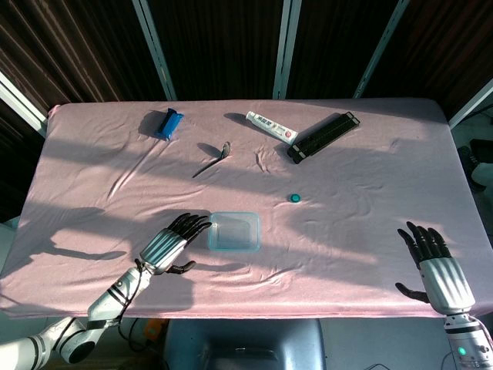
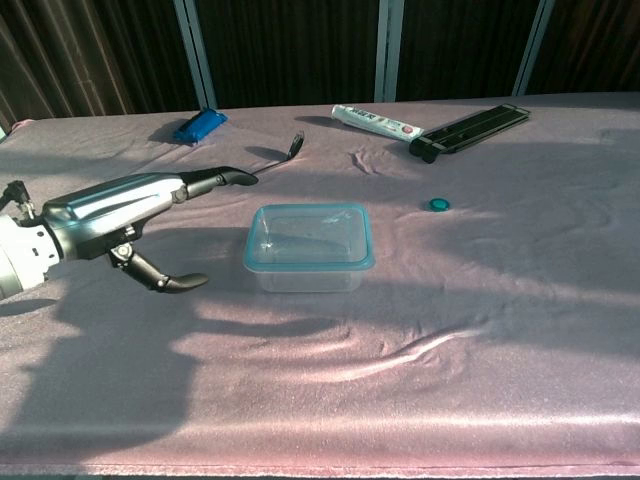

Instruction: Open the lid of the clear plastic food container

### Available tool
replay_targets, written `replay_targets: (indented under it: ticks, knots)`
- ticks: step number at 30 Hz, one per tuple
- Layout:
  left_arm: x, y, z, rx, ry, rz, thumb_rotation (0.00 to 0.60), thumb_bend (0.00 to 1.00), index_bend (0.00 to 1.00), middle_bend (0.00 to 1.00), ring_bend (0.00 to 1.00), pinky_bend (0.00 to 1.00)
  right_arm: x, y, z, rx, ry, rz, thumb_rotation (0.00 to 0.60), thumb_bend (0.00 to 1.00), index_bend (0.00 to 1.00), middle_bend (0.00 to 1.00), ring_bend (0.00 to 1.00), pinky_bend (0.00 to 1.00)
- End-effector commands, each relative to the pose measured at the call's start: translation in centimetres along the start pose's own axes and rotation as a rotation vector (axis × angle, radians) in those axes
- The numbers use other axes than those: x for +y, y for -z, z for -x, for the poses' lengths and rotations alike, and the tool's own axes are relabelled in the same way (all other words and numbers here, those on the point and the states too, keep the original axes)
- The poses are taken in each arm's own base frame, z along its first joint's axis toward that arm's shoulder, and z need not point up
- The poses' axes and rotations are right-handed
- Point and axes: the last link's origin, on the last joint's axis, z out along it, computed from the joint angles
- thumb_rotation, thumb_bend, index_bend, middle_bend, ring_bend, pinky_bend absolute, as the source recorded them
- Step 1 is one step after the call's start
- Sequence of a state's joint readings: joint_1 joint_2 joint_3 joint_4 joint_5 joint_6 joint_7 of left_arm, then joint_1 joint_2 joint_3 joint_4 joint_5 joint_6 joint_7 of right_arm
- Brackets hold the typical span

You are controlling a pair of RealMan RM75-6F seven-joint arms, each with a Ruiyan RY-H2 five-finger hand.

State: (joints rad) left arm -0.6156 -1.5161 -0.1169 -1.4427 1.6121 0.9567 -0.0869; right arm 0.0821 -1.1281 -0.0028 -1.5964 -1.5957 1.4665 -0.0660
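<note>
In the head view, the clear plastic food container (image 1: 234, 231) sits at the lower centre of the frame on the pink-covered bench (image 1: 370, 169), its teal-rimmed lid (image 1: 234, 217) seated flat and closed. The left robot hand (image 1: 171, 242) lies just left of the container, fingers extended and spread toward its left wall, thumb apart below; it holds nothing, and whether the fingertips touch the rim cannot be told. The step in hand is judged to be the approach: brace the container with one robot hand and lift the lid at a corner, since the light box is likely to slide on the cloth if pushed sideways. The right robot hand (image 1: 436, 267) rests at the lower right of the frame, well apart from the container, fingers spread wide and empty. In the chest view, the container stands at centre frame; the left robot hand (image 2: 130, 222) enters from the left edge, palm down and above the cloth, fingers pointing right, thumb hanging below, beside the container's left wall. The right robot hand is out of this view.
</note>
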Motion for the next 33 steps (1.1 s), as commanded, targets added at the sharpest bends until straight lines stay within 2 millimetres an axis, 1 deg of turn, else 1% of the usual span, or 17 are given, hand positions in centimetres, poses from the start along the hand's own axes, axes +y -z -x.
replay_targets:
  ticks: [1, 7, 10, 13, 17, 23, 33]
  knots:
    - [0.7, -1.6, 0.3, -0.007, -0.007, 0.014, 0.600, 0.26, 0.00, 0.00, 0.00, 0.00, 0.1, -0.1, 0.0, -0.005, -0.001, 0.007, 0.600, 0.14, 0.00, 0.00, 0.00, 0.00]
    - [1.5, -4.2, 1.3, -0.056, -0.003, -0.003, 0.600, 0.26, 0.00, 0.00, 0.00, 0.00, 0.2, -0.2, 0.0, -0.009, -0.001, 0.015, 0.600, 0.14, 0.00, 0.00, 0.00, 0.00]
    - [1.5, -5.4, 1.6, -0.078, -0.015, -0.018, 0.600, 0.26, 0.00, 0.00, 0.00, 0.00, 0.2, -0.1, -0.1, -0.010, -0.003, 0.017, 0.600, 0.14, 0.00, 0.00, 0.00, 0.00]
    - [1.4, -6.2, 1.7, -0.104, -0.023, -0.038, 0.600, 0.26, 0.00, 0.00, 0.00, 0.00, 0.3, -0.1, -0.2, -0.007, -0.008, 0.017, 0.600, 0.14, 0.00, 0.00, 0.00, 0.00]
    - [1.3, -6.7, 1.3, -0.104, -0.030, -0.056, 0.600, 0.26, 0.00, 0.00, 0.00, 0.00, 0.5, 0.0, -0.4, -0.003, -0.012, 0.019, 0.600, 0.14, 0.00, 0.00, 0.00, 0.00]
    - [1.2, -6.7, 0.7, -0.117, -0.019, -0.075, 0.600, 0.26, 0.00, 0.00, 0.00, 0.00, 0.6, 0.0, -0.4, -0.005, -0.014, 0.019, 0.600, 0.14, 0.00, 0.00, 0.00, 0.00]
    - [1.1, -7.6, 0.7, -0.139, 0.020, -0.099, 0.600, 0.26, 0.00, 0.00, 0.00, 0.00, 0.6, 0.1, -0.4, -0.010, -0.015, 0.021, 0.600, 0.14, 0.00, 0.00, 0.00, 0.00]
